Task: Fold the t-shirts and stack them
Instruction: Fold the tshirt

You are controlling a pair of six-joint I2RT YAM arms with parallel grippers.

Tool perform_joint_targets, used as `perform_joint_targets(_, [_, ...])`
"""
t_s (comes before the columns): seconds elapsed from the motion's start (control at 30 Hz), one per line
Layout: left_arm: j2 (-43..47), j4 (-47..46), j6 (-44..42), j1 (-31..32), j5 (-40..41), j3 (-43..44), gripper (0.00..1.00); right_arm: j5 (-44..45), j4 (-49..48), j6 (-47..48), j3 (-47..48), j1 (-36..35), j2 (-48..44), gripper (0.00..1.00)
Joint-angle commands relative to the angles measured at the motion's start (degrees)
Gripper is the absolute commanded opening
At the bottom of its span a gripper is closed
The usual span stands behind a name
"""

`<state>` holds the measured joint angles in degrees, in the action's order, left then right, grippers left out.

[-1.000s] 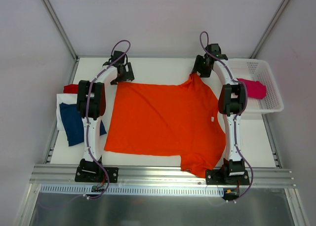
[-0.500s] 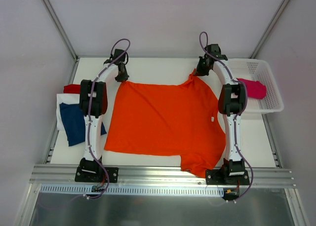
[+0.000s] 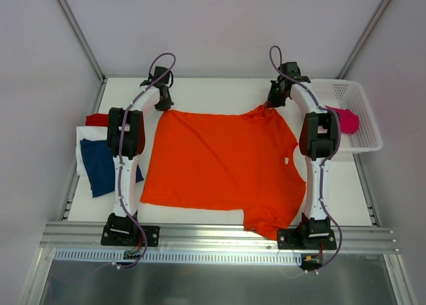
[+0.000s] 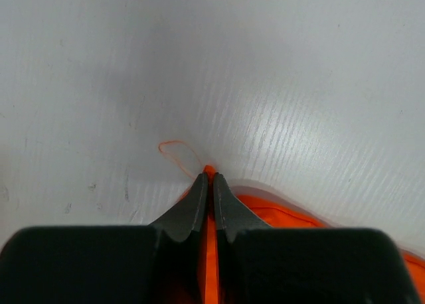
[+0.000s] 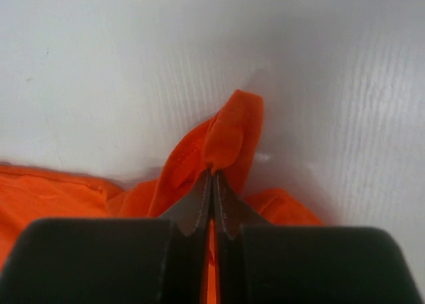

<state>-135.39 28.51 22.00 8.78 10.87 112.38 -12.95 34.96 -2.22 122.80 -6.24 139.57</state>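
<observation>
White table (image 3: 219, 92) in the middle, flat and smooth, with thin little lines across its top when seen up close. White plastic basket (image 3: 353, 92) with lots of small holes in its sides, sitting at the far right corner of the table. Shiny metal rail (image 3: 219, 235) along the near edge, a strip with tiny holes (image 3: 219, 256) just under it, pale grey walls (image 3: 219, 32) all around, and two slanted metal bars (image 3: 78, 32) going up at the back corners.
</observation>
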Motion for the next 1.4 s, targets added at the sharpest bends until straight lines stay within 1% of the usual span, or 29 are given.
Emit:
perform_joint_targets(0.0, [3.4,2.3,0.6,-0.3,1.2,-2.2,0.00,2.5,-0.5,1.7,-2.6,-0.3,-9.5,0.00])
perform_joint_targets(0.03, [4.1,2.4,0.6,-0.3,1.0,-2.9,0.00,2.6,-0.5,3.3,-3.4,-0.3,-10.1,0.00])
perform_joint_targets(0.27, [8.0,2.2,1.1,0.0,1.9,-7.7,0.00,3.5,-2.2,3.3,-12.0,-0.7,-15.5,0.00])
perform_joint_targets(0.37, [10.7,2.2,1.5,0.4,3.0,-10.5,0.00,4.4,-2.6,3.4,-14.4,-1.0,-17.8,0.00])
perform_joint_targets(0.5, [15.8,0.2,1.6,1.5,5.6,-15.2,0.00,5.3,-3.7,3.4,-20.3,-1.4,-21.4,0.00])
perform_joint_targets(0.57, [17.8,-0.1,1.6,1.9,5.5,-18.2,0.00,6.1,-4.0,3.4,-23.5,-2.0,-24.0,0.00])
perform_joint_targets(0.73, [21.2,-1.2,1.7,2.7,6.6,-22.4,0.00,7.7,-5.5,3.5,-29.9,-3.1,-31.0,0.00])
perform_joint_targets(0.83, [23.2,-2.1,1.6,3.3,7.1,-24.7,0.00,8.6,-5.8,3.5,-33.4,-3.6,-33.6,0.00])
perform_joint_targets(1.03, [25.7,-2.4,1.6,4.2,8.0,-28.5,0.00,10.3,-6.0,3.0,-39.3,-4.7,-39.2,0.00])
perform_joint_targets(1.37, [32.3,-2.8,2.3,4.8,10.0,-35.8,0.00,12.6,-4.9,2.5,-46.1,-7.0,-46.9,0.00])
